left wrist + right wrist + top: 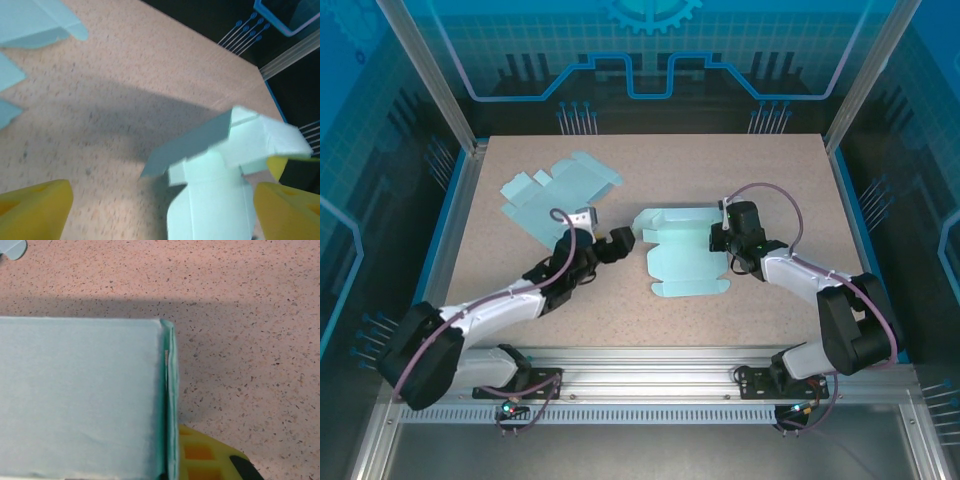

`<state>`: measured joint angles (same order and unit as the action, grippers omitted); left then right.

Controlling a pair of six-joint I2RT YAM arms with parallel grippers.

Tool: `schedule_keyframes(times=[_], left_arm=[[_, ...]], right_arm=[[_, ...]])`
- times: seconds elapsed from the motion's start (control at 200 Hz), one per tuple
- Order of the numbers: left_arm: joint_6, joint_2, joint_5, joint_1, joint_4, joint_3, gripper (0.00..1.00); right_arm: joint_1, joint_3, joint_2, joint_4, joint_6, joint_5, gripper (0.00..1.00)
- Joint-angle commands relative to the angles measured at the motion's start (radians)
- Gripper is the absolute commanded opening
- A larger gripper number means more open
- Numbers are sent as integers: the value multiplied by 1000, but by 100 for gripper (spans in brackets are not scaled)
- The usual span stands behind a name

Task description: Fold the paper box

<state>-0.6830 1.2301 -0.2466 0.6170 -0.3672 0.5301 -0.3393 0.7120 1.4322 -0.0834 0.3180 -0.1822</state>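
paper box (pixel 685 262), gripped by right end effector (pixel 720 240)

Quick count: two pale-green paper cutouts, one flat blank (pixel 558 187) and one partly folded box (pixel 685 262). Two robots, left arm (pixel 500 310) and right arm (pixel 820 285). One table (pixel 770 170).

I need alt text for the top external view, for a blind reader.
A pale blue, partly folded paper box lies at the middle of a speckled table, between two robot arms. The right end effector grips its right edge, and the open left end effector is at its left side. A flat box blank lies at the far left.
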Motion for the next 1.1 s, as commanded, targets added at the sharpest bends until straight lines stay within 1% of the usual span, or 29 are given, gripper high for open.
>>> schedule_keyframes(times=[0.0,0.115,0.22,0.315,0.465,0.55,0.72,0.88,1.016,1.061,1.096], left_arm=[[-103,-22,-25,74,33,-57,91],[-105,43,-17,133,-27,-53,91],[-103,150,15,160,-147,-30,89],[-64,244,18,181,-219,17,89],[31,368,-45,188,-329,75,88],[65,423,-45,186,-333,129,89],[89,498,-48,180,-326,213,88],[98,532,-34,168,-344,249,77],[141,542,-33,167,-338,285,76],[150,548,-34,167,-336,295,74],[156,554,-28,166,-339,301,70]], right_arm=[[-3,-1,-24,-20,19,-14,0],[-3,-3,-24,-22,20,-10,0],[-3,-3,-25,-20,20,-7,0],[-3,-9,-32,-21,19,-13,0],[-2,-18,-44,-30,21,-14,0],[-2,-18,-43,-34,22,-13,0],[-3,-17,-39,-39,23,-6,0],[-2,-13,-34,-41,24,1,0],[-2,-11,-29,-42,24,9,0],[-2,-10,-26,-43,26,12,0],[-2,-9,-27,-45,26,16,0]])
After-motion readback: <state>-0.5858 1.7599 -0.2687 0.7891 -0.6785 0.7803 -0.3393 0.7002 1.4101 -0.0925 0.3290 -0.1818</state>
